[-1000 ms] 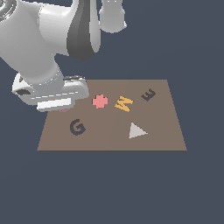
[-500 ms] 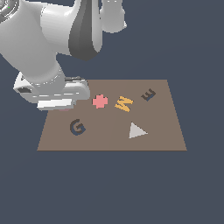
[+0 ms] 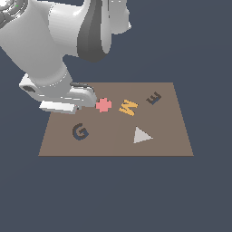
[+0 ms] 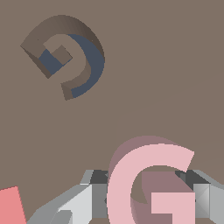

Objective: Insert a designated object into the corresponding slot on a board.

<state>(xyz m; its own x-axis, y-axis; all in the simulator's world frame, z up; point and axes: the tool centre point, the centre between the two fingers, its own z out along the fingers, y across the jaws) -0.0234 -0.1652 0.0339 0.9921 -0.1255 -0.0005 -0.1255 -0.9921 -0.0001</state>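
Pink G [image 4: 151, 183]: sitting between my claw's [image 4: 146, 192] fingers in the wrist view, so I'd say I'm clamped on it and it's lifted over the board [image 3: 163, 145]. From the exterior view you can't see it at all, my arm's in the way.
Claw: closed narrow around the G, grey fingers [image 4: 76, 203] showing on both sides of the letter.
Slot [image 4: 65, 54]: the dark G recess, well apart from the piece right now. In the exterior view it's the dark G [image 3: 80, 132] near the board's left front.
Risk 1, rotation: the slot looks turned compared to the letter I'm carrying. If I drop without twisting my wrist, it'll just sit on top of the rim.
Risk 2, offset: come down a bit off and an edge catches, tipping the piece.
Risk 3, neighbour: the red-pink cross [image 3: 103, 104] is just beside my claw, could get bumped as I swing over.
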